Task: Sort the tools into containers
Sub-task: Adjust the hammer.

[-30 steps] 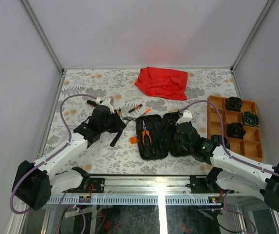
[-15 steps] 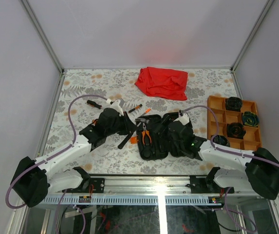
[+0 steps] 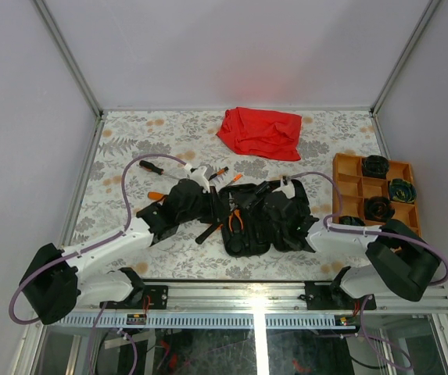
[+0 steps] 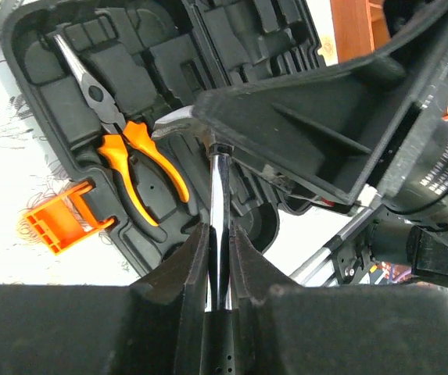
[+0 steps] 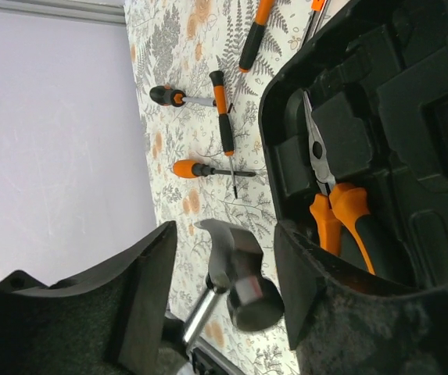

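While the hammer (image 4: 219, 195) hung head-first over the open black case (image 4: 44, 86), beside the pliers (image 4: 134, 152), I had the left gripper (image 4: 218, 238) clamped on its shaft — long axis running straight out from those fingers. My right gripper (image 5: 224, 254) flanked the head, jaws apart.

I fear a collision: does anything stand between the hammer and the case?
Yes. The right gripper is in the way: its open fingers flank the hammer at its head, by the open case. The left gripper holds the shaft.
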Available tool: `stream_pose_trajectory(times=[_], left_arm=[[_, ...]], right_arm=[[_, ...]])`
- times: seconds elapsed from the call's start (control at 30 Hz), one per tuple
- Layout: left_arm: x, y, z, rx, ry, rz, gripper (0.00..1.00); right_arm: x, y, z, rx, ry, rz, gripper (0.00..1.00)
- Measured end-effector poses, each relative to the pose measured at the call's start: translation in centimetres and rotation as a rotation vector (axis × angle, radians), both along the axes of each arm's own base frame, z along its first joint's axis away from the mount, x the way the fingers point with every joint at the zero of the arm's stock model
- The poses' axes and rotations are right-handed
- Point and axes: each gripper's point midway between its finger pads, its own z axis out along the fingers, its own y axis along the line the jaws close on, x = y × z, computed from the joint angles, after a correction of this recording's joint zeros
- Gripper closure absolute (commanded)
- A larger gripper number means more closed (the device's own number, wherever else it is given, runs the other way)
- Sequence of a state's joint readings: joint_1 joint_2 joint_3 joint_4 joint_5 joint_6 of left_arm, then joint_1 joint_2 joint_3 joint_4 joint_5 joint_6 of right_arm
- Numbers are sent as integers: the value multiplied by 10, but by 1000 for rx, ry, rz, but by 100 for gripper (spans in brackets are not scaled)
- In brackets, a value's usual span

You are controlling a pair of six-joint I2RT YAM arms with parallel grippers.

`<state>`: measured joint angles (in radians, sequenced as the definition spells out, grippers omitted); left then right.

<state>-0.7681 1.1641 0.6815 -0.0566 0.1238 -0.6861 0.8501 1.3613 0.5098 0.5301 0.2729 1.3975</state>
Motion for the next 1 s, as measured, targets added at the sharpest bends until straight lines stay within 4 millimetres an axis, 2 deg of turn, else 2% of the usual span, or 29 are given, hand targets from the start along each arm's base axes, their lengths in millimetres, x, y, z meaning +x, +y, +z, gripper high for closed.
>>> stream_pose_trajectory(times=[0.3,0.47,0.53,0.6,0.8,1.0], left_arm=[[-4,-7,-2,1,-2,-22,99],[-7,-10,-4,2,-1,-40,66],[-7,-12,0,-9,-15,-51,57],[-6,-13,7,-25,-33,-55,52],[-6,-10,31,-61,-111,-60,50],[-4,-7,45,-64,-175,-66,50]], right_arm=[[4,12,-4,70,23,33,83],[4,11,0,52,-16,58,94],[2,9,2,29,-43,76,96],[-1,4,5,-3,-69,91,96],[-7,-11,26,-115,-190,132,94],[-16,-26,43,-252,-317,204,93]])
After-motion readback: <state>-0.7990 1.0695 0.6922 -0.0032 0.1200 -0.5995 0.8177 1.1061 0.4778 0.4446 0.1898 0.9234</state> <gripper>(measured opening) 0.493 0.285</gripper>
